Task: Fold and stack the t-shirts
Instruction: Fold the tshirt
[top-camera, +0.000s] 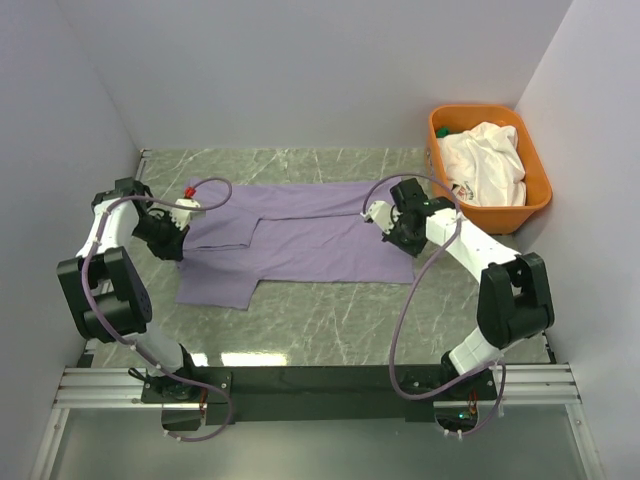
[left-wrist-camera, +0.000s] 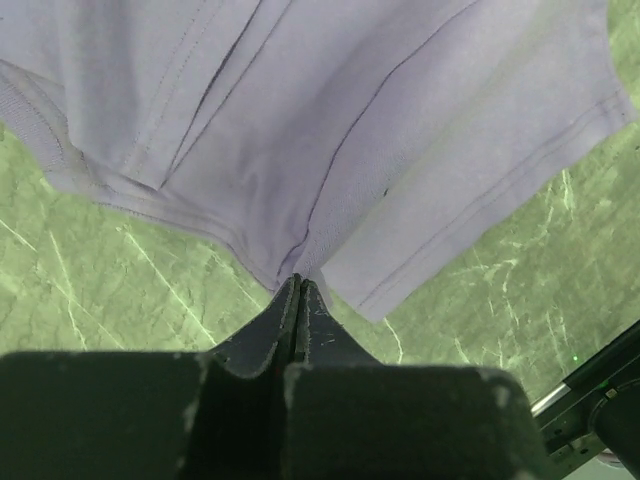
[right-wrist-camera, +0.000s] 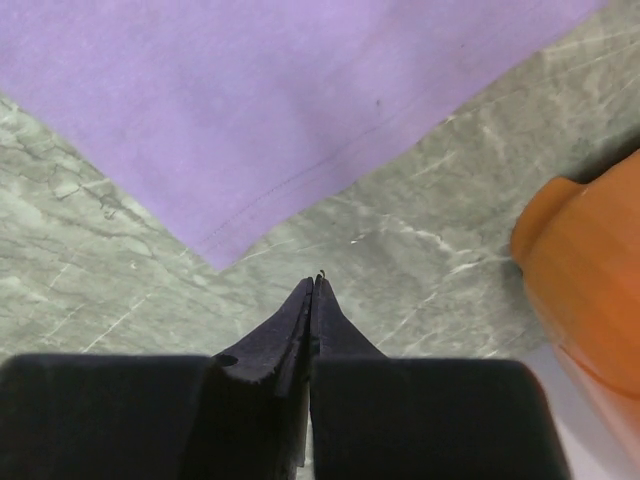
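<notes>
The lavender t-shirt (top-camera: 310, 235) lies spread on the marble table, with its left part folded over into layers. My left gripper (top-camera: 183, 232) is at the shirt's left edge. In the left wrist view it (left-wrist-camera: 298, 282) is shut on a puckered bit of the lavender t-shirt (left-wrist-camera: 330, 120). My right gripper (top-camera: 392, 232) is by the shirt's right end. In the right wrist view it (right-wrist-camera: 314, 282) is shut with nothing between the fingers, over bare table just off a corner of the shirt (right-wrist-camera: 250, 110). The white t-shirt (top-camera: 487, 162) lies crumpled in the orange tub.
The orange tub (top-camera: 535, 195) stands at the back right against the wall, and its side shows in the right wrist view (right-wrist-camera: 585, 270). White walls close in the table on the left, back and right. A metal rail (top-camera: 320, 385) runs along the near edge.
</notes>
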